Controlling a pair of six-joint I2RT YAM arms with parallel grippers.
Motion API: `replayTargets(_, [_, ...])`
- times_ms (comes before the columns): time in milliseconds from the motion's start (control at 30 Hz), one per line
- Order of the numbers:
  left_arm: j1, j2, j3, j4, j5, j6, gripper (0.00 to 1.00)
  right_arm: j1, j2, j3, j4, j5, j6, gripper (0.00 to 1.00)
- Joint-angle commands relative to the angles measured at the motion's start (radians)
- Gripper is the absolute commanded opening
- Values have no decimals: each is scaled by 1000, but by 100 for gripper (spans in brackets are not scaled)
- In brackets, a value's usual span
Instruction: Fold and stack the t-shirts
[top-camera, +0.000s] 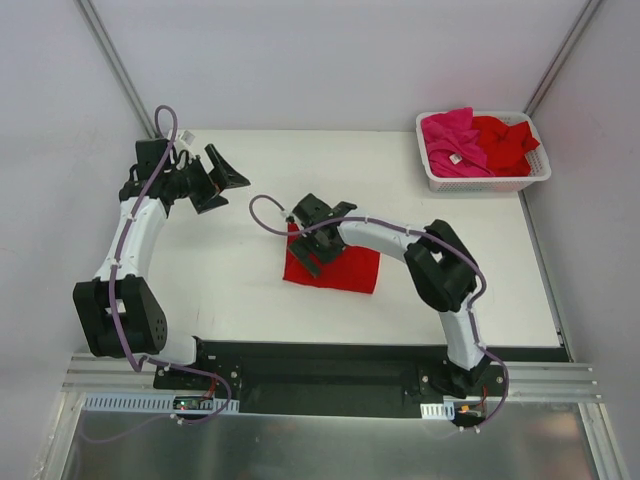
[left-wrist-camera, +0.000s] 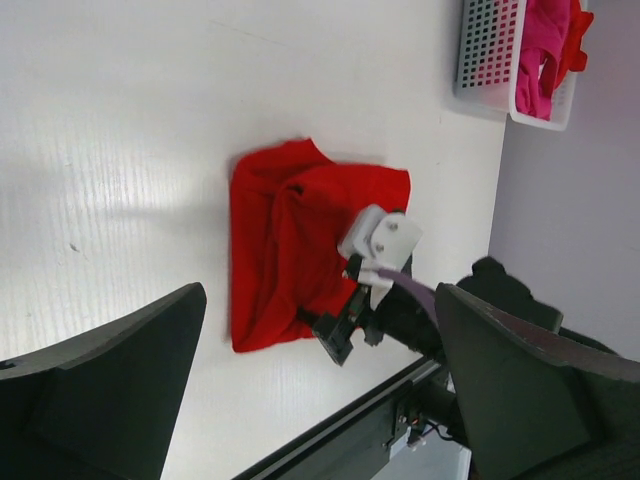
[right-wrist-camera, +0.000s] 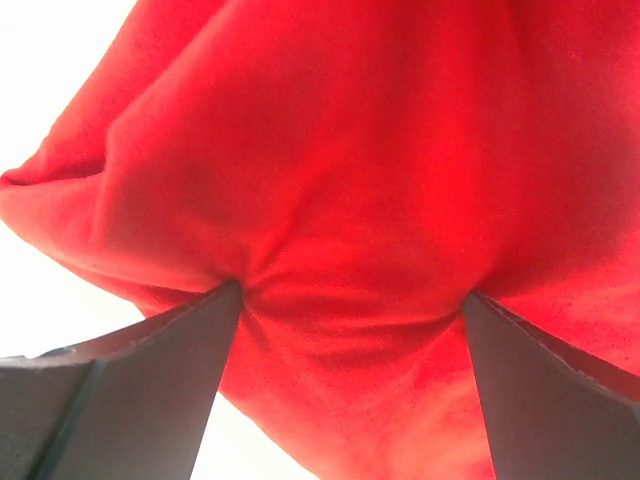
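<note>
R gripper (right-wrist-camera: 350, 300) jaws wide, pressing down into folded red t-shirt (top-camera: 352, 268) on table (top-camera: 230, 290). L gripper (top-camera: 220, 182) wide open, empty, well apart.

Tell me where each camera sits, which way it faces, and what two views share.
Top external: above, behind the robot, looking down on the table; left arm and right arm show.
Left wrist: on the left arm, looking across at the red t-shirt and the basket; open left end effector at the bottom.
Right wrist: close above that t-shirt; open right end effector presses into it.
Shared: top and left wrist both show t-shirt, right arm, basket.
</note>
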Motion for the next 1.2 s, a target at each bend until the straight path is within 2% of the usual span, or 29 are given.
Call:
replayTargets(0, [-5,-26,49,25,30,6,99,42,-78,-177,-198,37,-13,96])
replayTargets(100, [-5,-23,52,31,30,4,99,61,-130,-223,-226,7,-4,96])
replayTargets(233, [-5,-28,46,35,31,4,99,73,-213,-185,-293,34,3,96])
replayTargets(300, [-6,-35,44,35,31,1,99,71,-219,-114,-379,42,-3,96])
replayTargets(367, [-5,-43,40,37,37,0,99,71,-201,42,-483,79,3,96])
replayTargets(467, [-6,-62,23,37,42,1,99,73,-190,191,-531,141,21,96])
replayTargets(533, [-6,-75,11,37,40,1,99,68,-187,245,-519,154,38,96])
replayTargets(633, [-5,-92,-19,37,37,1,99,64,-175,233,-453,142,47,96])
replayTargets(733, [-5,-101,-39,37,40,1,99,64,-179,155,-369,100,67,97])
replayTargets(800, [-6,-106,-49,38,40,3,99,65,-223,46,-260,79,79,99])
replayTargets(833, [-6,-109,-55,37,40,3,99,64,-239,15,-223,74,85,97])
replayTargets(867, [-6,-112,-60,37,39,3,99,64,-248,-37,-162,76,89,86])
replayTargets(933, [-8,-114,-68,37,40,4,99,64,-257,-59,-117,85,89,75])
replayTargets(967, [-8,-117,-71,38,42,4,99,64,-256,-62,-111,88,89,57])
replayTargets(1000, [-8,-117,-72,37,43,4,99,64,-248,-65,-106,97,89,52])
replayTargets(1167, [-8,-120,-85,37,40,6,99,65,-236,-45,-79,134,70,51])
